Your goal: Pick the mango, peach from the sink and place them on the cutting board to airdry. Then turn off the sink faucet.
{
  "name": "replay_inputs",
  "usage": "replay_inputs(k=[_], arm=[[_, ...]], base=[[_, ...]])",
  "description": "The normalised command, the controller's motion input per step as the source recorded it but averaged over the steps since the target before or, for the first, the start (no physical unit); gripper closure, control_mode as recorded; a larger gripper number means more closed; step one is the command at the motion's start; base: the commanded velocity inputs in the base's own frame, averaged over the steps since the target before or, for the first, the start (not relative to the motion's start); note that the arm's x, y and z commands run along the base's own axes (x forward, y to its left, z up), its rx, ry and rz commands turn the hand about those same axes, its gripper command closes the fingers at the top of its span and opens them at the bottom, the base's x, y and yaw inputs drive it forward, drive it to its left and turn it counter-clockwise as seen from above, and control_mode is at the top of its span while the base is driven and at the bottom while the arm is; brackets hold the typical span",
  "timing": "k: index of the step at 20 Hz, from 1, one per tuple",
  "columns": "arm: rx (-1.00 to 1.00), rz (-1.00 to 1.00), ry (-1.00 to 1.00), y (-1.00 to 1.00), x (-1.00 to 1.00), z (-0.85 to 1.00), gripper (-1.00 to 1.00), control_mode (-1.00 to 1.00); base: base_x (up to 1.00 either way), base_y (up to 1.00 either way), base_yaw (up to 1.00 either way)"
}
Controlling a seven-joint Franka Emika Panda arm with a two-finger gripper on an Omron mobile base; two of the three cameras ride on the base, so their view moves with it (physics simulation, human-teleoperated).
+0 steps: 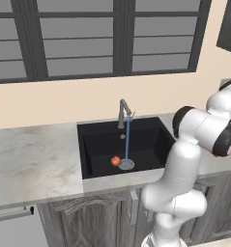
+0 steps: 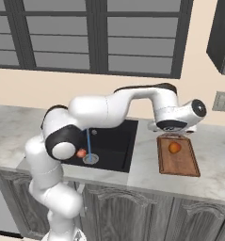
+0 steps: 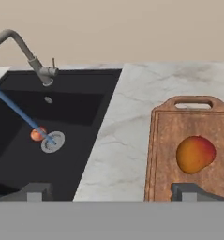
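**One fruit on the board, one left in the sink**

Pale marble counter [image 2: 147,164] runs under a dark-framed window, with the black sink [image 3: 80,110] set into it and the reddish-brown cutting board [image 2: 187,164] lying on the counter to the sink's right. The mango [image 3: 195,154] rests on the board, apart from the fingers, so the first placement looks done. The gripper [image 3: 111,192] hovers above the counter between sink and board, its jaws spread wide and holding nothing; one dark fingertip [image 3: 34,192] shows over the sink's near edge and the other over the board.

The peach [image 3: 37,134] lies on the sink floor, just beside the round steel drain [image 3: 53,141] on its left. The sink faucet [image 3: 26,51] stands at the far rim, and a blue stream of water [image 1: 127,137] runs from its spout down to the drain.

By this reckoning roughly a third of the task is done: the peach has yet to be fetched and set on the board, and the faucet has yet to be turned off.
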Motion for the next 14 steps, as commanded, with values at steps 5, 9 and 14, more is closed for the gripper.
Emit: replay_inputs(k=[5, 9, 14], arm=[[-0.11, 0.03, -0.15, 0.81, -0.8, -0.24, -1.0, -1.0], [-0.17, 0.03, -0.24, 0.8, -0.98, -0.22, -1.0, -1.0], [-0.2, 0.01, -0.07, 0.64, -0.46, 0.38, -1.0, -1.0]], base=[[0.0, 0.0, 0.0], [0.0, 0.0, 0.0], [0.0, 0.0, 0.0]])
